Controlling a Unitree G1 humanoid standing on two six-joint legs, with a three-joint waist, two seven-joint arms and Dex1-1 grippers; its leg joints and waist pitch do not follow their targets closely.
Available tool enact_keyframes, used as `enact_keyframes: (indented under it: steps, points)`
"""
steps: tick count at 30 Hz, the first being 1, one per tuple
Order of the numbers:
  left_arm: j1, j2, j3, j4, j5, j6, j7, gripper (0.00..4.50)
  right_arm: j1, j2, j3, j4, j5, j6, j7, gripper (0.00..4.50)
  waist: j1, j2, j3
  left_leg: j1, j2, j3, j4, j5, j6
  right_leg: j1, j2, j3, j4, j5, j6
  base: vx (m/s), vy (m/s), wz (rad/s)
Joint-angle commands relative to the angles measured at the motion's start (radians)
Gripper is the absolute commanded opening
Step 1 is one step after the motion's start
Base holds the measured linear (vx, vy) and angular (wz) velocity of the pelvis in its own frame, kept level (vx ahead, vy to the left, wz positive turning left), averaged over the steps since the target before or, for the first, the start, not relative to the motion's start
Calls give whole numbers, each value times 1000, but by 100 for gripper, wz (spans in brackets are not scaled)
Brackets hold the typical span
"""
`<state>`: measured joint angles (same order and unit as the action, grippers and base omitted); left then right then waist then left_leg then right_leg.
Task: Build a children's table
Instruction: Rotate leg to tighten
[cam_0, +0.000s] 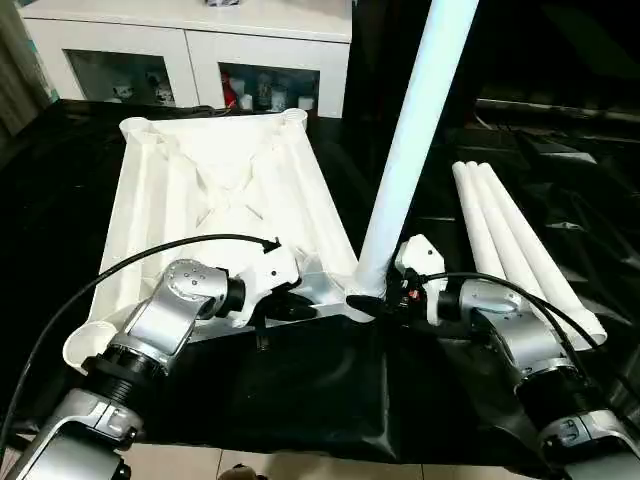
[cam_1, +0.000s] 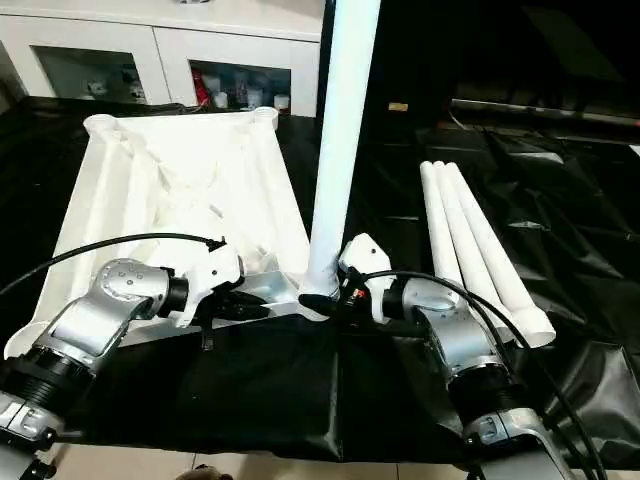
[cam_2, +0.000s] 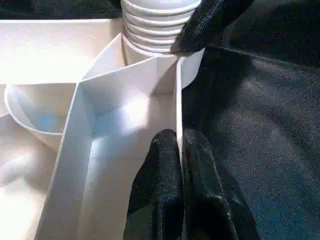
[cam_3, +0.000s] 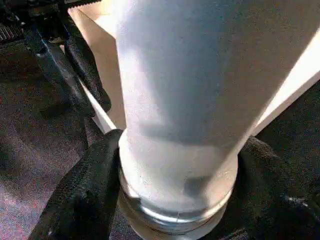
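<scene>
From the head, the tabletop (cam_0: 215, 190) lies underside up; one leg (cam_0: 410, 150) stands upright in its near right socket. Left wrist: the left gripper (cam_2: 180, 150) pinches the near rim. Right wrist: the right gripper (cam_3: 175, 195) clasps the leg's base.

A white glass-door cabinet (cam_0: 190, 55) is standing upper left (small items inside), black work table cover (cam_0: 300, 390) spreading below.

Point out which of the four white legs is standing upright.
The leg in the tabletop's near corner socket, gripped at its base by the right end effector. The other three legs lie flat on the black cover.
</scene>
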<state>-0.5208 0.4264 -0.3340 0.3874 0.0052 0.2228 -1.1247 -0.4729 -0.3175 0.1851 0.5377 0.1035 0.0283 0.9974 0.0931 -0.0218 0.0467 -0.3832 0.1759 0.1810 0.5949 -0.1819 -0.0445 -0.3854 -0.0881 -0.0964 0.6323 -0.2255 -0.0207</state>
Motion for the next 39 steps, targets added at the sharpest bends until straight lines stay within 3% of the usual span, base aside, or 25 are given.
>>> enact_keyframes:
  steps: [1, 3, 5, 8, 10, 11, 12, 14, 20, 21, 26, 29, 32, 36, 37, 39]
  points:
    - [1, 1, -14, -25, -3, 0, -16, 0, 2, 3, 1, 15, -1, -3, 1, 273, 3, 6, -66, 19, 65, -23, -63, -100, 77, 54, -80, 62, -59, 67, -271, 0, 0, 0]
    - [-19, -33, -2, 29, 31, 24, 84, 0, -8, 49, -38, 100, -28, -7, -164, 272, 1, 10, -64, 20, 66, -23, -65, -105, 70, 50, -80, 63, -60, 63, -274, 0, 0, 0]
    - [-29, -51, 7, 51, 39, 36, 126, 0, -14, 65, -51, 127, -35, -7, -221, 272, -3, 9, -60, 24, 66, -23, -70, -147, 42, 49, -81, 63, -68, -1, -269, 0, 0, 0]
    - [-70, -126, 36, 126, 63, 83, 282, 0, -40, 129, -97, 210, -35, 16, -398, 272, -9, 11, -52, 29, 65, -26, -80, -241, -11, 47, -82, 65, -84, -156, -237, 0, 0, 0]
    - [-104, -197, 68, 186, 61, 130, 401, 0, -72, 180, -138, 282, -26, 40, -552, 272, -11, 12, -46, 38, 63, -29, -83, -324, -44, 41, -87, 65, -101, -307, -197, 0, 0, 0]
    - [-139, -271, 94, 248, 53, 158, 508, 0, -112, 228, -179, 359, -12, 60, -708, 272, -10, 13, -46, 39, 62, -32, -84, -337, -46, 42, -88, 64, -106, -336, -185, 0, 0, 0]
    - [-151, -299, 98, 272, 53, 158, 546, 0, -127, 244, -184, 386, -15, 62, -761, 272, -11, 14, -45, 44, 62, -32, -83, -354, -57, 33, -89, 66, -112, -373, -175, 0, 0, 0]
    - [-170, -343, 92, 311, 67, 150, 602, 0, -155, 269, -184, 439, -32, 55, -845, 272, -11, 12, -49, 43, 60, -34, -84, -345, -60, 35, -88, 66, -113, -364, -165, 0, 0, 0]
    - [-178, -390, 56, 333, 101, 130, 622, 0, -205, 320, -210, 508, -17, 31, -870, 272, -4, 11, -55, 30, 59, -29, -84, -273, -10, 44, -87, 66, -104, -239, -163, 0, 0, 0]
    - [-177, -388, 53, 333, 106, 121, 620, 0, -213, 328, -224, 516, -3, 24, -844, 328, -5, 10, -54, 29, 59, -29, -84, -278, -4, 43, -87, 66, -105, -244, -162, 0, 0, 0]
    - [-173, -364, 48, 340, 112, 94, 607, 0, -239, 328, -241, 548, 6, -19, -833, 355, -5, 11, -52, 32, 63, -31, -88, -303, -8, 40, -88, 64, -109, -282, -160, 0, 0, 0]
    - [-157, -331, 40, 311, 111, 61, 563, 0, -241, 308, -225, 528, -2, -43, -784, 386, -7, 8, -51, 29, 62, -31, -90, -319, -9, 39, -88, 65, -111, -308, -154, 0, 0, 0]
    - [-134, -292, 35, 273, 109, 32, 506, 0, -224, 279, -202, 472, -4, -48, -656, 397, -6, 2, -55, 19, 63, -30, -88, -265, 12, 45, -90, 66, -105, -259, -156, 0, 0, 0]
    - [-105, -231, 32, 237, 103, -16, 423, 0, -172, 210, -147, 350, -10, -45, -457, 397, 2, 3, -62, 16, 65, -24, -77, -153, 64, 49, -85, 65, -87, -94, -182, 0, 0, 0]
    - [-86, -189, 26, 209, 85, -69, 349, 0, -132, 149, -111, 272, -11, -41, -351, 397, 1, 1, -61, 13, 62, -25, -76, -130, 81, 51, -82, 62, -84, -54, -194, 0, 0, 0]
    - [-66, -157, 23, 174, 59, -81, 277, 0, -108, 100, -89, 225, -12, -40, -280, 397, 2, 2, -62, 15, 64, -23, -73, -113, 93, 49, -81, 63, -77, -11, -207, 0, 0, 0]
